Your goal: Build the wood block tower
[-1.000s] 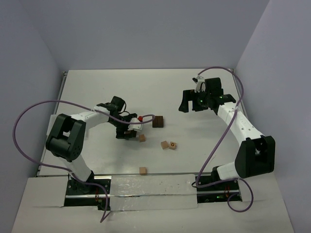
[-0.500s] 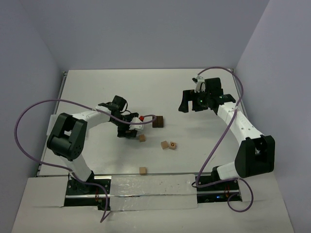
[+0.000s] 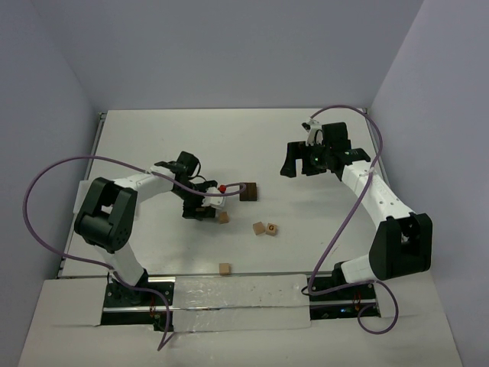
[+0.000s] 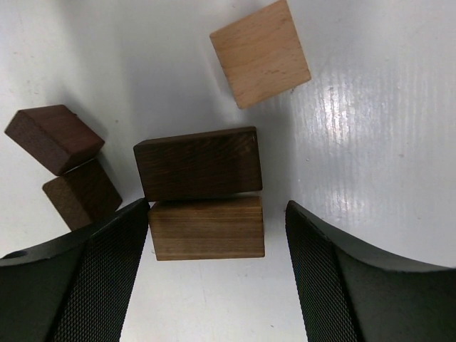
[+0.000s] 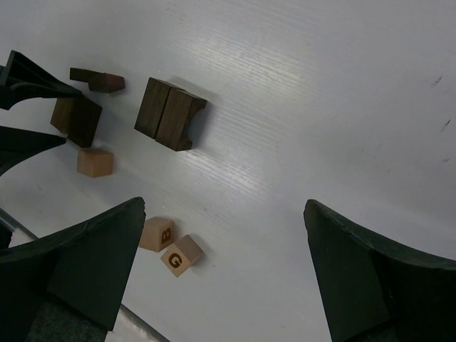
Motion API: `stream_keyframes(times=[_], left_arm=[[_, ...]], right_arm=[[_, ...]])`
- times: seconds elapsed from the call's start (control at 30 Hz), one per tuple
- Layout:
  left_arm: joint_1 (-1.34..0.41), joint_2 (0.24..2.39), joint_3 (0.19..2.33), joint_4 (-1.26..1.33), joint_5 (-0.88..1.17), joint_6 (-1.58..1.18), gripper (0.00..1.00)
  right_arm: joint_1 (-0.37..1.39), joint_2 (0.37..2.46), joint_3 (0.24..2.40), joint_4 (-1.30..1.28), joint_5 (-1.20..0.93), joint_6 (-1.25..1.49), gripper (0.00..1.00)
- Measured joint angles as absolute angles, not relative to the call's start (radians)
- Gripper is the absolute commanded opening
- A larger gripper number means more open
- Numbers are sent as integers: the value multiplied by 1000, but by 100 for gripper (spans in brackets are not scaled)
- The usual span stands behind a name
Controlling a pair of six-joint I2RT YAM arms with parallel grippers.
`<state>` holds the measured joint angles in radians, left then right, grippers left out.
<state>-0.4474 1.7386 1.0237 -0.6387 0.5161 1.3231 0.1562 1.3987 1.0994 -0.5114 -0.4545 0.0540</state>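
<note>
Two touching brown blocks (image 4: 197, 164), one darker

I get bright, even overhead light in the top view, with short soft shadows. On my left wrist feed a streaky glare patch sits on the glossy white tabletop (image 4: 349, 121), right of the sharply focused dark brown rectangular wooden block (image 4: 197, 164); the surface to its left looks greyer. My right wrist feed dims toward its left edge
</note>
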Motion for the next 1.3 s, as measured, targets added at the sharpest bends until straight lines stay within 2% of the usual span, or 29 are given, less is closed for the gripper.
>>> stream_keyframes(times=[0.5, 0.73, 1.0, 1.17, 1.27, 1.3], left_arm=[[-429, 1750, 1037, -654, 505, 1312, 84], [-424, 1752, 1040, -654, 496, 1308, 76], [-424, 1752, 1040, -654, 486, 1298, 61], [-424, 1750, 1041, -655, 481, 1289, 42], [-423, 1743, 1042, -660, 474, 1267, 36], [-423, 1738, 1042, -668, 475, 1257, 31]], right_arm=[[156, 1399, 1099, -511, -458, 54, 99], [156, 1399, 1100, -511, -458, 54, 99], [156, 1399, 1099, -511, -458, 54, 97], [156, 1399, 1099, -511, -458, 54, 96], [156, 1399, 1099, -511, -457, 54, 96], [156, 1399, 1099, -511, -457, 54, 96]])
